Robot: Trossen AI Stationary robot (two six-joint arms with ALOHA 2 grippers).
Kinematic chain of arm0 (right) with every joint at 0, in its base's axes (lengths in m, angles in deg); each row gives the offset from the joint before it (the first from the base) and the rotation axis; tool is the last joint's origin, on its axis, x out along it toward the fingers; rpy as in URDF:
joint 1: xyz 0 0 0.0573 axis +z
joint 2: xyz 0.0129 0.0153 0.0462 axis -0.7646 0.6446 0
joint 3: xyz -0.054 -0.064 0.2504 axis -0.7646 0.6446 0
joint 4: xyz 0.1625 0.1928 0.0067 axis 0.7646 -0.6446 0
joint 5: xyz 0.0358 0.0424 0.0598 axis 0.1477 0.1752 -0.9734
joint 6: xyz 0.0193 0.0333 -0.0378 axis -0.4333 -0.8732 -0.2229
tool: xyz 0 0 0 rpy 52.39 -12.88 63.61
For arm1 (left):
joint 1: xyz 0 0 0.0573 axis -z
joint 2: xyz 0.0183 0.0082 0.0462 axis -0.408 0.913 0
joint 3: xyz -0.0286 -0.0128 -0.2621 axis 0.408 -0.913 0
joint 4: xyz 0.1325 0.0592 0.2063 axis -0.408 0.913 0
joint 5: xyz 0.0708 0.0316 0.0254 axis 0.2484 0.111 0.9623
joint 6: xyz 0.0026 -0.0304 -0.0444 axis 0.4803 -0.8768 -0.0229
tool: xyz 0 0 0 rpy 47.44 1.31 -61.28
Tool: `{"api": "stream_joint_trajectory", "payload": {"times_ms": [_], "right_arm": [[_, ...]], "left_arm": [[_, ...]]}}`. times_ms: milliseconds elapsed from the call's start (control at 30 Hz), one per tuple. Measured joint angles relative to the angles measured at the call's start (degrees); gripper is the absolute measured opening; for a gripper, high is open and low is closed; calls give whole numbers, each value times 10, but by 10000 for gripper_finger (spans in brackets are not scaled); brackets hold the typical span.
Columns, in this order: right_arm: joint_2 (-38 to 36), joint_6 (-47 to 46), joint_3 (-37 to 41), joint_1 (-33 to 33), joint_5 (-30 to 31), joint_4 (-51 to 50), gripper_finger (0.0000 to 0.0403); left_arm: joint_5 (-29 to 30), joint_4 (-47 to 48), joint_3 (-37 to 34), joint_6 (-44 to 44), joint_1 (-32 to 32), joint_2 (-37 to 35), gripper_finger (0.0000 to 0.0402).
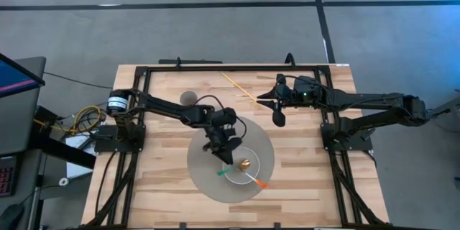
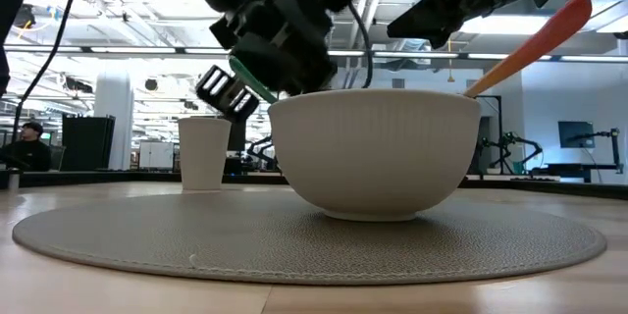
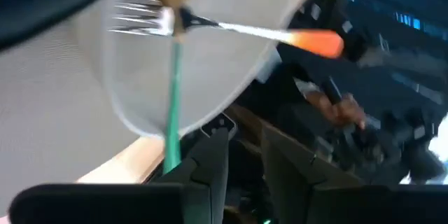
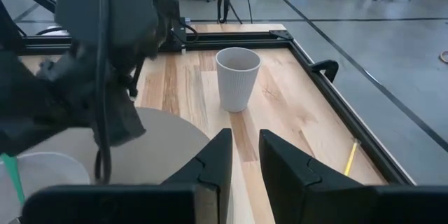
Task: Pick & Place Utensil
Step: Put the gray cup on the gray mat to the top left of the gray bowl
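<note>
A white bowl (image 1: 260,164) (image 2: 378,157) stands on a round grey mat (image 1: 205,180). In it lie a green-handled utensil (image 1: 223,172) (image 3: 172,98), an orange-handled fork (image 1: 260,184) (image 2: 535,44) and a gold piece (image 1: 245,164). Both handles lean out over the rim. My left gripper (image 1: 223,155) (image 3: 245,147) hovers over the bowl's left rim, narrowly open. The green handle passes beside the outer side of one finger, not between them. My right gripper (image 1: 279,120) (image 4: 245,136) hangs above the table's far right part, narrowly open and holding nothing.
A white paper cup (image 1: 188,98) (image 4: 238,77) stands upright on the far part of the table, left of centre. A thin yellow stick (image 1: 237,86) (image 4: 350,155) lies near the far edge. A black frame borders the table. Bare wood lies to the mat's left and right.
</note>
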Motion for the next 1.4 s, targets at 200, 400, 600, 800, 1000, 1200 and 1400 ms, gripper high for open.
{"api": "stream_joint_trajectory", "payload": {"times_ms": [200, 400, 600, 800, 1000, 1200, 1400], "right_arm": [[0, 0, 0, 1, 0, -2, 66], [0, 0, 0, 1, 0, 0, 66], [0, 0, 0, 1, 0, 2, 66], [0, 0, 0, 1, 0, 8, 66], [0, -2, 0, 1, 0, 15, 66], [0, -3, 0, -3, 0, 17, 66], [6, -41, 0, -3, 0, 11, 66]], "left_arm": [[22, -1, 0, 119, -28, -69, 87], [132, 35, 0, 275, -62, -189, 88], [286, 182, 0, 425, -82, -292, 88], [455, 357, 0, 512, -93, -353, 101], [573, 413, 0, 594, -100, -343, 153], [577, 412, 0, 580, -107, -288, 194], [628, 417, 0, 549, -110, -236, 191]]}}
